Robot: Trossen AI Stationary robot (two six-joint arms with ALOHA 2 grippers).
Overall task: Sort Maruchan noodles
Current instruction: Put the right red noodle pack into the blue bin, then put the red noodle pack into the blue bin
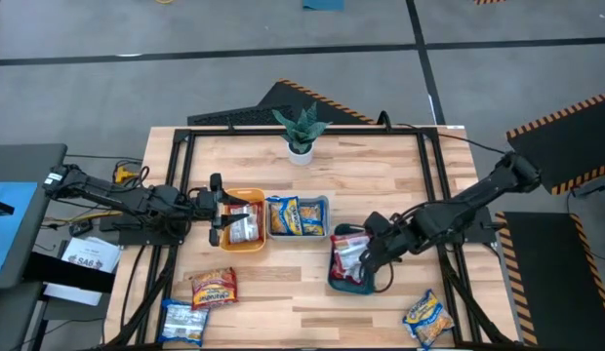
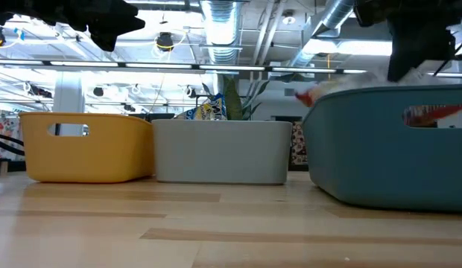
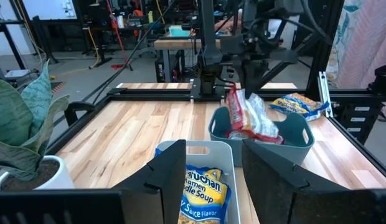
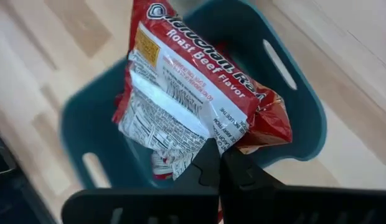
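Note:
My right gripper (image 4: 221, 167) is shut on a silver-and-red Maruchan packet (image 4: 187, 93) over the teal tray (image 1: 340, 283), which holds more red packets. My left gripper (image 1: 217, 213) hovers open above the orange tray (image 1: 252, 198), where a silver-and-red packet (image 1: 243, 227) lies flat. The grey tray (image 1: 325, 203) holds yellow-and-blue packets (image 1: 296, 217). Three packets lie flat on the table near its near edge: an orange-red one (image 1: 214, 288), a blue-and-silver one (image 1: 182, 322) and a yellow-and-blue one (image 1: 427, 317). My right gripper pinches the silver-and-red packet between its two fingers at one edge (image 4: 213, 144), coming from above and slanting down. The packet hangs crumpled below the fingers over the teal tray (image 3: 299, 134). Whether its lower end rests on the packets inside, I cannot tell.
A potted plant (image 1: 301, 132) stands at the middle of the table's far edge. The three trays stand in a row across the table's middle. Bare wood and three packets lie between the trays and the near edge (image 1: 302, 312).

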